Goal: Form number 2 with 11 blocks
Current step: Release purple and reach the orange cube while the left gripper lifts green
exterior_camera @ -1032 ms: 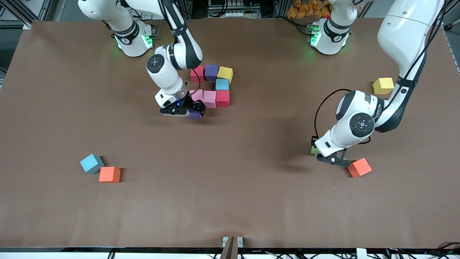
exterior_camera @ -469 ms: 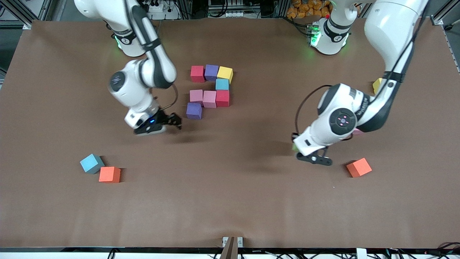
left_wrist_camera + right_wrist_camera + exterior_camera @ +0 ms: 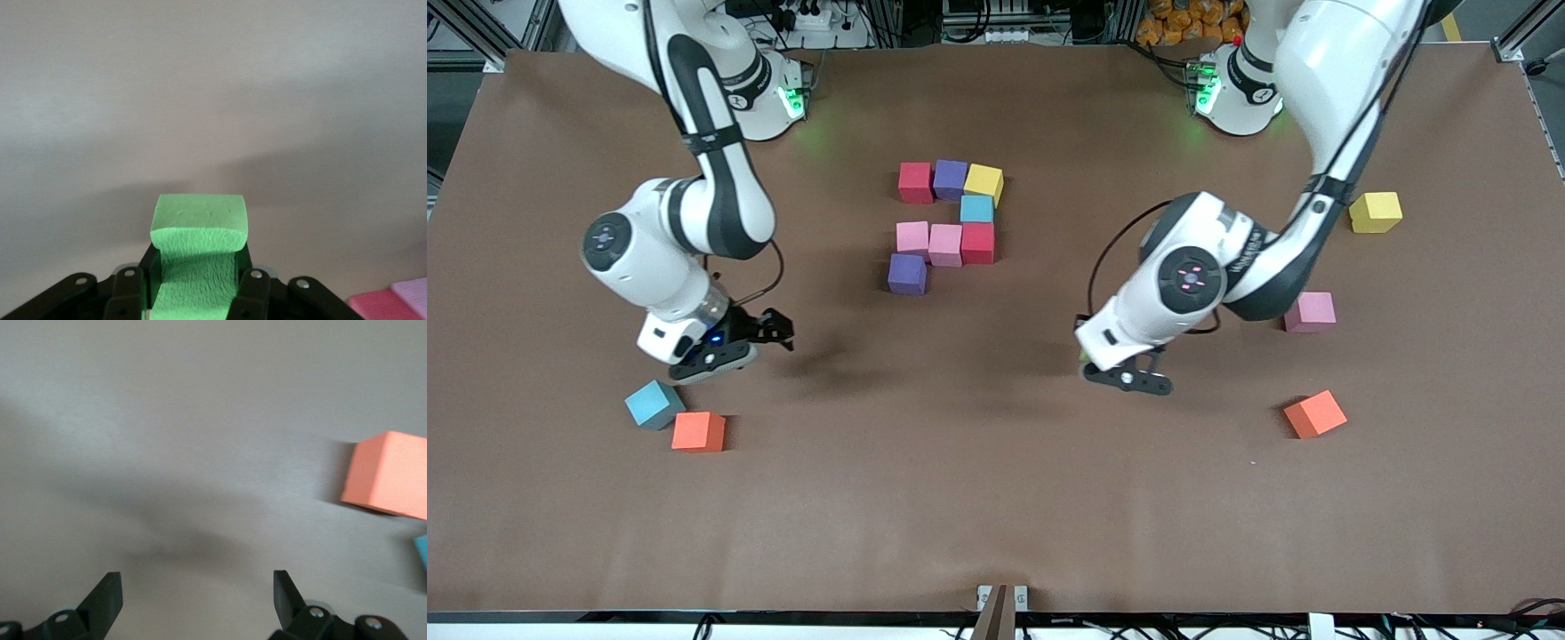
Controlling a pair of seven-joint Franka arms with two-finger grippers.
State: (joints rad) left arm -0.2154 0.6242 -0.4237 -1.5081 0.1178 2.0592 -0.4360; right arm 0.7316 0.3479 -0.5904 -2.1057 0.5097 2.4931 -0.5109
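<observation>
Left wrist view: left gripper (image 3: 193, 293) clamps green block (image 3: 198, 233); next, carry it to the figure (image 3: 947, 222); right gripper (image 3: 197, 593) gapes wide, empty.

From the front view the green block (image 3: 1084, 354) is almost totally hidden under the left arm's wrist, just a sliver peeking out. In the left wrist view its lower part is cut off by the frame's bottom edge and squeezed out of sight between the jaws. Bottom right corner there, a pink block (image 3: 413, 293) and a red block (image 3: 380, 308) are only partly in frame. In the right wrist view, the light blue block (image 3: 421, 550) is clipped at the right edge.
</observation>
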